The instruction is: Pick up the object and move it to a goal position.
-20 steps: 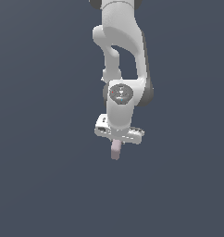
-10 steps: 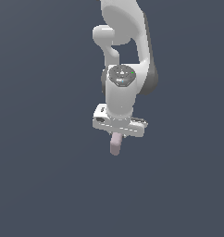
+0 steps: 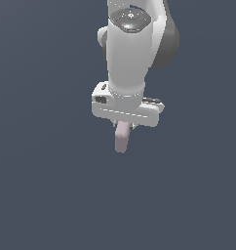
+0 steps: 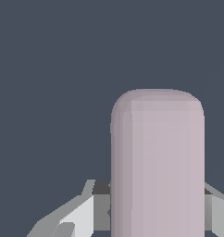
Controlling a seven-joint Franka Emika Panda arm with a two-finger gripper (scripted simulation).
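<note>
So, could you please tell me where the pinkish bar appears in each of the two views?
Exterior view: the pinkish bar hangs below the gripper, just right of centre.
Wrist view: the bar fills the lower middle-right, rounded end up.
Shared landmark: the gripper fingers flanking the bar.

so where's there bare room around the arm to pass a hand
Plain dark ground lies open on both sides of the arm and below the pinkish bar. The only crowded spot is at the pincer, which grips the bar's upper end.
</note>
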